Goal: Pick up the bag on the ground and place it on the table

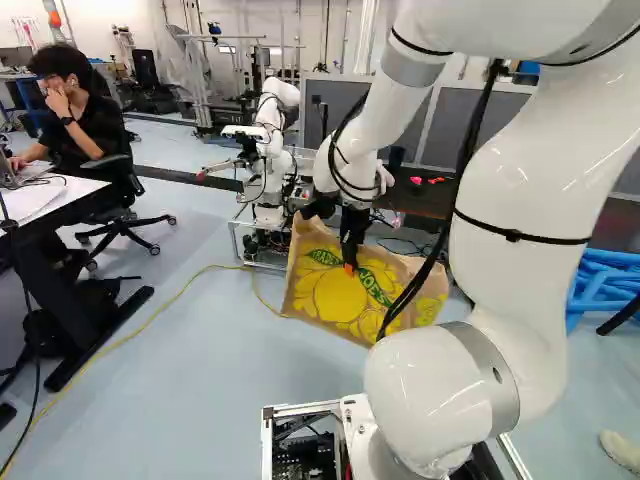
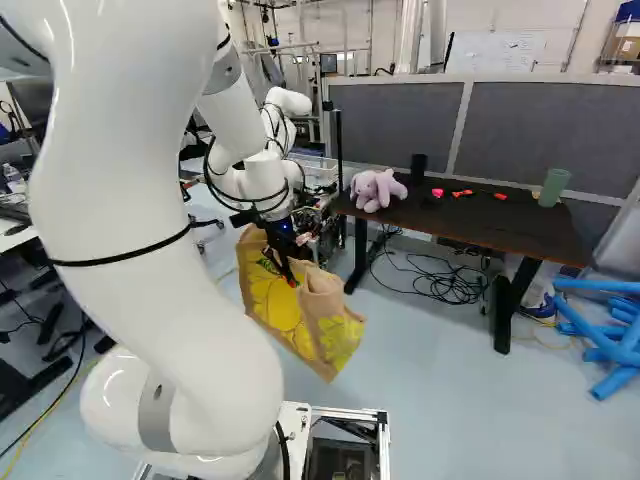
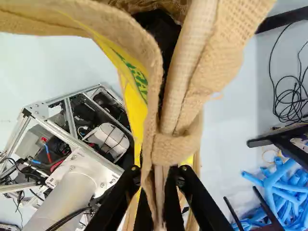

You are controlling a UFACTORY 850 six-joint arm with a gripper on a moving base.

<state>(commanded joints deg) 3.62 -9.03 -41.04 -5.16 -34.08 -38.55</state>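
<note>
Fingers pinch the burlap bag near its handle; we should raise it well above the dark table before swinging across slowly.

bag: green lettering across its side | whiteboard: marks too small to read

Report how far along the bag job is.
Partway, it seems: the tool is shut on the burlap bag, which looks lifted off the floor.
In hand: the bag hangs below the tool, beside the dark table rather than over it.
Left: raise it above the tabletop, lower it and let go.
</note>
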